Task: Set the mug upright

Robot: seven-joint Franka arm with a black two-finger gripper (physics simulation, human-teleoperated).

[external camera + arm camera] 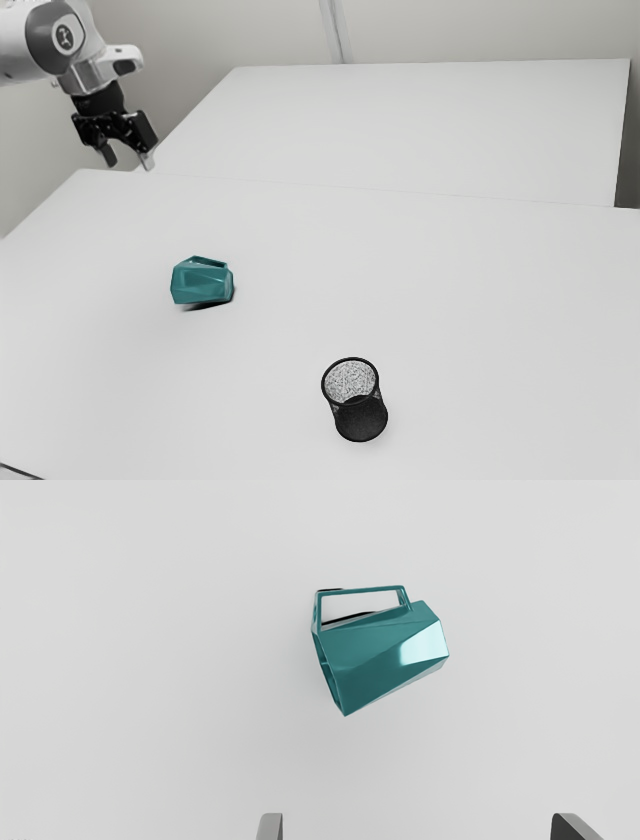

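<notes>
So yeah, gripper (129, 163) is wide open, holding nothing, far side, exterior view's left; teal mug (202, 284) is lying on its side, nearer.

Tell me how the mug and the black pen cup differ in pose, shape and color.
The mug lies on its side, while the pen cup stands upright with its mouth up. The mug has flat, angled faces and a handle; the pen cup is round, with no handle that I can see. The mug is glossy teal, the pen cup black mesh. Both are open-mouthed containers resting on the white table.
</notes>
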